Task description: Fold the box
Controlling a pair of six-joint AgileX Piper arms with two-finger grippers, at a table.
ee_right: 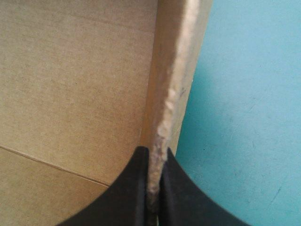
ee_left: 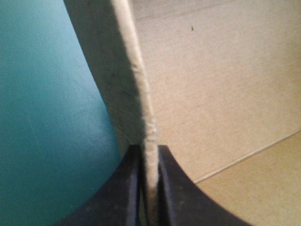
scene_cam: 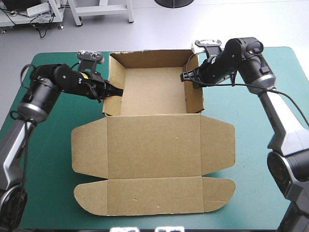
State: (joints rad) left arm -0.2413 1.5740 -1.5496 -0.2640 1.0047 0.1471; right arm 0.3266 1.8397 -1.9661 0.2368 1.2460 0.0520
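Note:
The brown box (scene_cam: 153, 89) is held up as an open tray over the table's middle back, walls raised, with its lid (scene_cam: 153, 162) open toward the near edge. My left gripper (scene_cam: 116, 91) is shut on the tray's left wall; in the left wrist view the wall's edge (ee_left: 141, 94) runs up from between the black fingers (ee_left: 171, 188). My right gripper (scene_cam: 187, 76) is shut on the right wall, whose edge (ee_right: 176, 80) rises between that gripper's fingers (ee_right: 136, 188) in the right wrist view. The tray's inside floor (ee_left: 221, 80) shows beside each wall.
Teal-green cover (scene_cam: 260, 145) lies bare on both sides of the box and along the near edge. The lid's side flaps (scene_cam: 89, 147) and rounded front flap (scene_cam: 154, 195) spread out over the table's near middle.

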